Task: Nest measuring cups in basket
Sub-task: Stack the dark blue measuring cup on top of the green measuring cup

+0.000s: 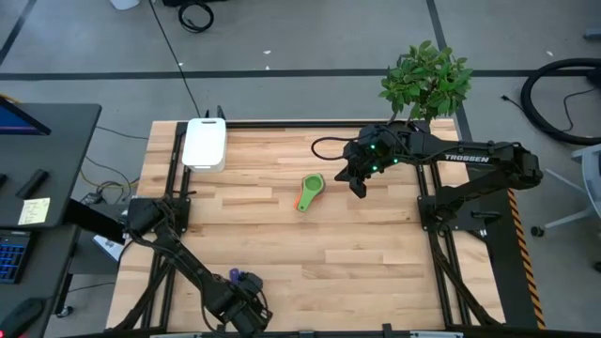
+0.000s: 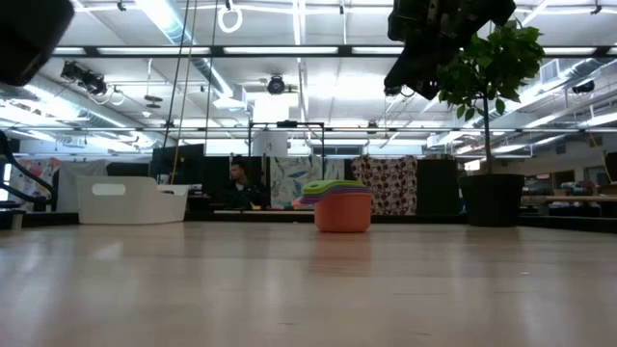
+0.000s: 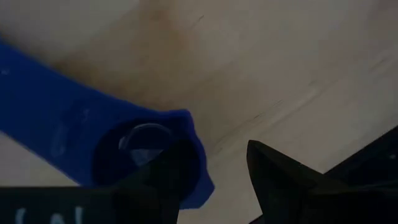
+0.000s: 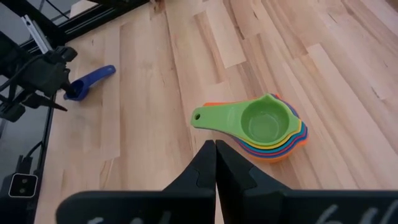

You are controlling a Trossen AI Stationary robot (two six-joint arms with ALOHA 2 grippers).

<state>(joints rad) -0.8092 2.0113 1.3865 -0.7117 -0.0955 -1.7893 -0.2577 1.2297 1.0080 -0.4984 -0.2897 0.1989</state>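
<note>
A nested stack of measuring cups [image 1: 310, 192], green on top and orange at the bottom [image 2: 342, 212], stands on its base mid-table. A dark blue cup [image 1: 246, 279] lies alone near the table's near edge, its bowl [image 3: 146, 155] by my left gripper [image 3: 214, 155], which is open and low over the table. One finger covers part of the bowl; one side of the bowl is between the fingers. My right gripper [image 4: 215, 146] is shut and hangs in the air just right of the stack [image 4: 264, 127]. The white basket [image 1: 205, 144] sits at the far left. My left gripper has one finger [image 3: 165, 180] over the rim of the dark blue cup's bowl [image 3: 186, 124], coming from above at a slant. I cannot tell whether it touches the cup. The cup lies on the table with its handle [image 3: 50, 106] pointing away from the fingers.
A potted plant [image 1: 427, 80] stands at the far right corner, its dark pot [image 2: 492, 200] behind my right arm. Bare wood lies between the stack and the basket [image 2: 130, 200]. A person sits in the room beyond the table.
</note>
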